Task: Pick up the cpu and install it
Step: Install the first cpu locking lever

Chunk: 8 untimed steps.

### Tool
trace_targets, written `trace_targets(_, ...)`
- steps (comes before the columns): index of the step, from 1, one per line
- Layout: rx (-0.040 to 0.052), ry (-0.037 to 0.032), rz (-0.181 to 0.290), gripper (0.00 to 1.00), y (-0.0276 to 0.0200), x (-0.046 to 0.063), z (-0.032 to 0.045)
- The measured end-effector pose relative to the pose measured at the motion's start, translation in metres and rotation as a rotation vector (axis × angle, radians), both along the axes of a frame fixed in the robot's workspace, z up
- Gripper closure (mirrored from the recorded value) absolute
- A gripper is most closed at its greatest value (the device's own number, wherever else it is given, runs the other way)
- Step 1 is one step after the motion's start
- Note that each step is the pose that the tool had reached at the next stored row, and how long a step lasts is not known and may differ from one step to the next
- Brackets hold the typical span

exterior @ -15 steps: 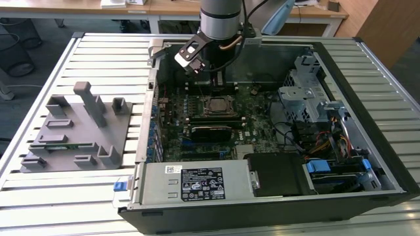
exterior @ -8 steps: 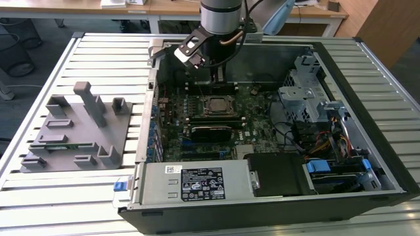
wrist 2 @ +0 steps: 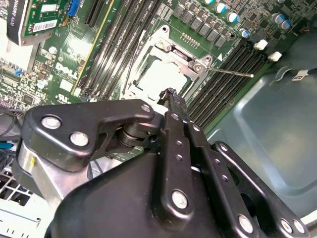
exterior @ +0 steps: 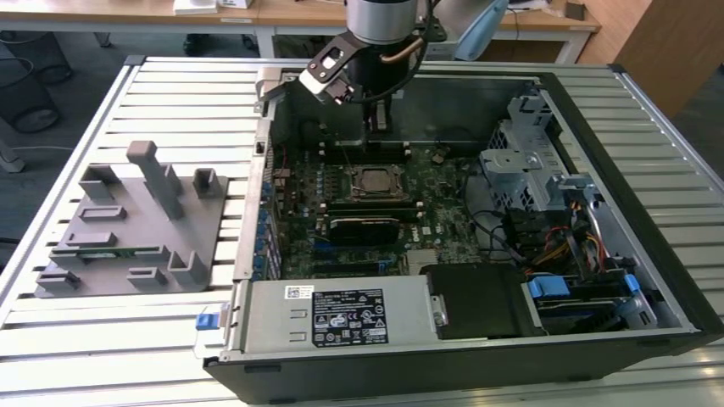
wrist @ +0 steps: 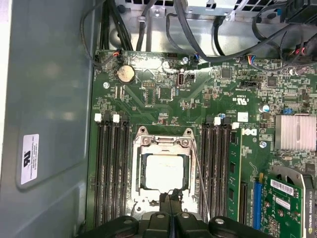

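Observation:
The cpu (exterior: 374, 181) is a small square chip with a silver-grey top, lying flat inside the metal socket frame (wrist: 139, 145) on the green motherboard, seen in both wrist views (wrist: 163, 171) (wrist 2: 159, 75). My gripper (exterior: 381, 124) hangs inside the open computer case, just beyond the socket's far edge in the exterior view. Its two black fingers press together with nothing between them, and their tips (wrist: 171, 197) (wrist 2: 171, 94) hover over the socket's rim, a little apart from the chip. A thin wire lever (wrist: 198, 173) runs along one side of the socket.
Black memory slots (wrist: 111, 168) flank the socket. A graphics card (exterior: 362, 227) lies nearer the front, a power supply (exterior: 339, 314) at the front, a drive cage (exterior: 520, 161) on the exterior view's right. A grey fixture (exterior: 130, 225) holding a green stick stands outside the case.

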State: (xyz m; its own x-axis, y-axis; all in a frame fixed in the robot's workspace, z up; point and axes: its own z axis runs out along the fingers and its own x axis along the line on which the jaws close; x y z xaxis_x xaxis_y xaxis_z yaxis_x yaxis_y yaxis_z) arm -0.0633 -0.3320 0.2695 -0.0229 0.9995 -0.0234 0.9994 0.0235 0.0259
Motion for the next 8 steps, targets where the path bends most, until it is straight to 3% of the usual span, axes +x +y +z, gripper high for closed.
trace_targets(4, -0.0006, 0.0002, 0.003, 0.89, -0.0001, -0.0001, 0.0001)
trace_targets(8, -0.0005, 0.0002, 0.07, 0.89, -0.0001, 0.0, 0.0)
